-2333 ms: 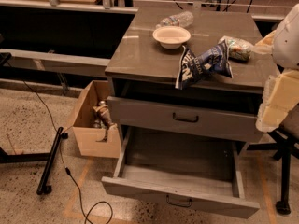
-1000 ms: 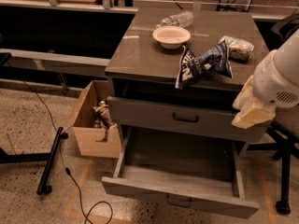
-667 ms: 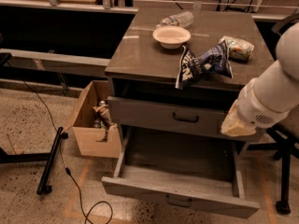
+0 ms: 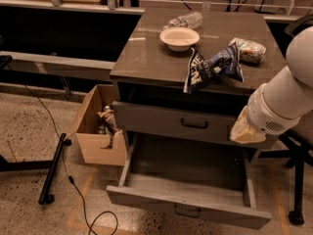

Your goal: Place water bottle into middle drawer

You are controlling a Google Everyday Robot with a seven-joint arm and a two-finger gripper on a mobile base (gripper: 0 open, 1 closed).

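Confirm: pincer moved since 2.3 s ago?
Yes: the pincer went down and left, now at the right end of the grey metal drawer front with black bar handle.

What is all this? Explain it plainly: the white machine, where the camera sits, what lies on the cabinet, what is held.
One camera looks down on the cabinet's front. The white tube at right is a robot arm; its gripper, the pale tip, hangs before the right end of the upper drawer. On the cabinet top lie a water bottle on its side, a white bowl, a dark blue chip bag and another snack packet. Below, the middle drawer is pulled wide open. The bottle is not held.
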